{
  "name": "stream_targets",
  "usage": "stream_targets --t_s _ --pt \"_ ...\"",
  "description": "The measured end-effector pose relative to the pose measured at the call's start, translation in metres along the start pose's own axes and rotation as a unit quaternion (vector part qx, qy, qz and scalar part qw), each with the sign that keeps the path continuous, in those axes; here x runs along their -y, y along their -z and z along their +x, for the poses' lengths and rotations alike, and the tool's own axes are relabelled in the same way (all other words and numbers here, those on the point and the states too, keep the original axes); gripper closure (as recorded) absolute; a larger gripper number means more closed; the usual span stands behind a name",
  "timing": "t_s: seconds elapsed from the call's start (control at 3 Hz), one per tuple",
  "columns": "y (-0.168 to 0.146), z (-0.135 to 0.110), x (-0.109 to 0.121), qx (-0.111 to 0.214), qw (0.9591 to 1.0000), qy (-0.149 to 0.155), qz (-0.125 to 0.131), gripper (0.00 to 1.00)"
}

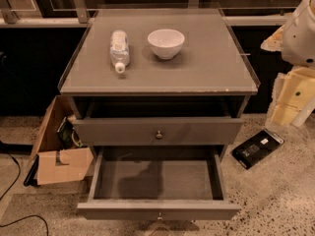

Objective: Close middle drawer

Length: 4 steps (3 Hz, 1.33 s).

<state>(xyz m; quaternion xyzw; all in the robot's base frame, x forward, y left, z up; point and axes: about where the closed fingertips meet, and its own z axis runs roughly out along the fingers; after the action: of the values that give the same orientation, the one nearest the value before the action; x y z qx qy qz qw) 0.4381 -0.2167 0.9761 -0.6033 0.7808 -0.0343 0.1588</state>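
We note the middle drawer point(158, 209) pulled far out, near side. Gripper point(294, 90) hangs at right edge, well apart from it (how wide, we cannot tell).

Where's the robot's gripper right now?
Camera view: the gripper hangs at the right edge, beside the grey wooden cabinet, near the flat black device.

The middle drawer point(157, 211) stands pulled far out toward the near edge, with open room inside it. The upper drawer point(157, 131) juts partly over its far end. A cardboard box point(51, 154) crowds the left side, and a flat black device point(257, 148) lies on the floor at right. The gripper point(290, 100) hangs at the right, beside the cabinet point(211, 68).
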Motion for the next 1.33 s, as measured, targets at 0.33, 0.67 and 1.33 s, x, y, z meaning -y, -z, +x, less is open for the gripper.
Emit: stream_targets --t_s 0.33,0.67,1.33 --pt "0.000 0.000 0.000 0.000 1.0000 0.000 0.000 0.00" --pt "0.003 0.006 -0.017 0.028 0.9985 -0.030 0.035 0.00" --pt "-0.012 0.013 -0.051 0.084 0.9927 -0.056 0.066 0.00"
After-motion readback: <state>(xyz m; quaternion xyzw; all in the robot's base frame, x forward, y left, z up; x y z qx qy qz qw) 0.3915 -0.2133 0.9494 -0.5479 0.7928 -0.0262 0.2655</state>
